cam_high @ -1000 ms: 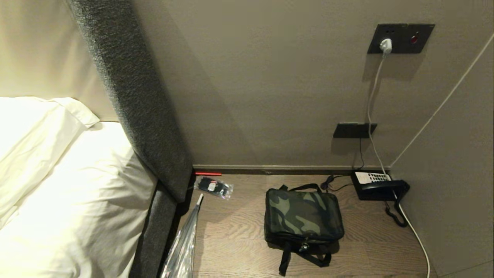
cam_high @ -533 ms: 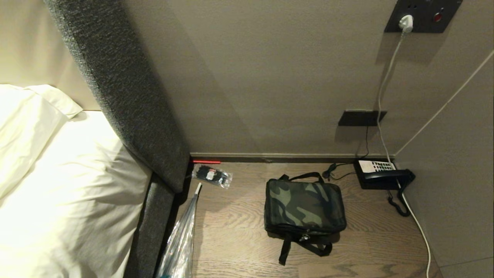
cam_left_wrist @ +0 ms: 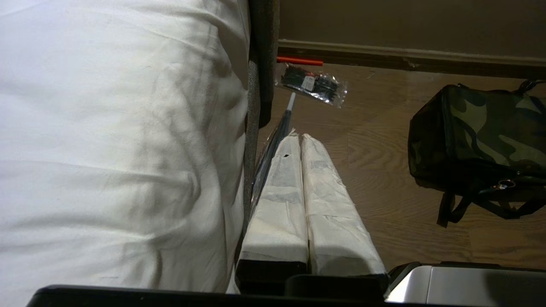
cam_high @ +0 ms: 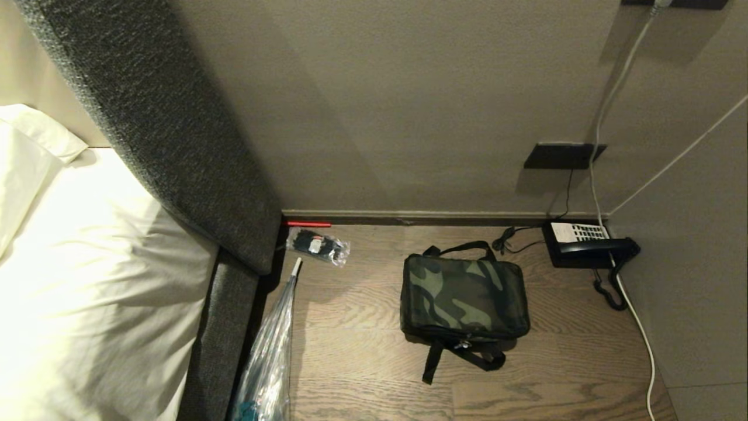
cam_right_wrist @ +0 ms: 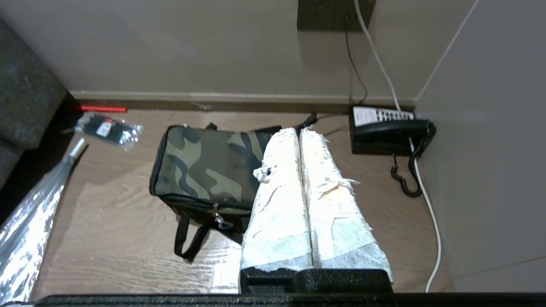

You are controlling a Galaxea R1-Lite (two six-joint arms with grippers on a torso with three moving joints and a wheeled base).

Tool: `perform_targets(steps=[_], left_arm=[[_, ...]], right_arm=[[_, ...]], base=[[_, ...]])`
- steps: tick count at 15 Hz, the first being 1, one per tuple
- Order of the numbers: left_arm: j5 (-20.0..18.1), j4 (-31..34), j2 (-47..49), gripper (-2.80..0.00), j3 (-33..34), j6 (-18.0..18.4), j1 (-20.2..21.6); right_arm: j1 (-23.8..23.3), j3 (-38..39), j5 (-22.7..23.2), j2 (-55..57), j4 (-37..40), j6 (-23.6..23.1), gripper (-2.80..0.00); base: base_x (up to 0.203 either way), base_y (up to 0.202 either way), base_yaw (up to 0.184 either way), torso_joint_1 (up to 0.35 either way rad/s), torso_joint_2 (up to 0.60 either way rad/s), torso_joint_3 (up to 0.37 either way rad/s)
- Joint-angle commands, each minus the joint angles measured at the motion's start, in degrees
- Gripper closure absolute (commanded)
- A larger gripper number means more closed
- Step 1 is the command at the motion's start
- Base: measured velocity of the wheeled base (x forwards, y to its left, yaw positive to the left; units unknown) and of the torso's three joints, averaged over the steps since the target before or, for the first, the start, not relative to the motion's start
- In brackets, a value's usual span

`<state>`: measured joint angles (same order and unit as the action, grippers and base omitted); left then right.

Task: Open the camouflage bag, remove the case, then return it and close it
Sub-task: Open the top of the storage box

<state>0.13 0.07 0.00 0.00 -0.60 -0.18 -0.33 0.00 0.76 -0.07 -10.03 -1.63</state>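
Observation:
The camouflage bag (cam_high: 463,293) lies zipped shut on the wooden floor, its black straps trailing toward me; it also shows in both wrist views (cam_left_wrist: 482,136) (cam_right_wrist: 200,164). The case is hidden. No arm appears in the head view. My left gripper (cam_left_wrist: 300,135) hangs shut, white-wrapped fingers together, above the floor beside the bed's edge, well clear of the bag. My right gripper (cam_right_wrist: 300,130) is shut too, held short of the bag, on my side of it, with nothing in it.
A bed with white linen (cam_high: 87,280) and a grey padded headboard (cam_high: 169,134) fills the left. A silvery wrapped umbrella (cam_high: 269,362) and a packet of black ties (cam_high: 318,245) lie by it. A black desk telephone (cam_high: 584,244) and white cable (cam_high: 640,339) sit right.
The whole head view has shifted: the camera has tipped further down, so the upper wall sockets slid up almost out of sight and the floor fills more. The bag has not moved.

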Motion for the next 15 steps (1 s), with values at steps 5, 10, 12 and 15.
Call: perform_targets(steps=[5, 10, 12, 15], left_arm=[[0.0, 0.0, 0.0, 0.0, 0.0, 0.0, 0.0], [0.0, 0.0, 0.0, 0.0, 0.1, -0.1, 0.0], [0.0, 0.0, 0.0, 0.0, 0.0, 0.0, 0.0], [0.0, 0.0, 0.0, 0.0, 0.0, 0.2, 0.0]], right_arm=[[0.0, 2.3, 0.0, 0.1, -0.1, 0.0, 0.0], [0.0, 2.3, 0.0, 0.1, -0.1, 0.0, 0.0], [0.0, 2.3, 0.0, 0.1, -0.1, 0.0, 0.0], [0.0, 2.3, 0.0, 0.1, -0.1, 0.0, 0.0]], base=[[0.0, 0.0, 0.0, 0.002, 0.0, -0.197], [0.0, 0.0, 0.0, 0.002, 0.0, -0.198], [0.0, 0.0, 0.0, 0.002, 0.0, -0.195], [0.0, 0.0, 0.0, 0.002, 0.0, -0.196]])
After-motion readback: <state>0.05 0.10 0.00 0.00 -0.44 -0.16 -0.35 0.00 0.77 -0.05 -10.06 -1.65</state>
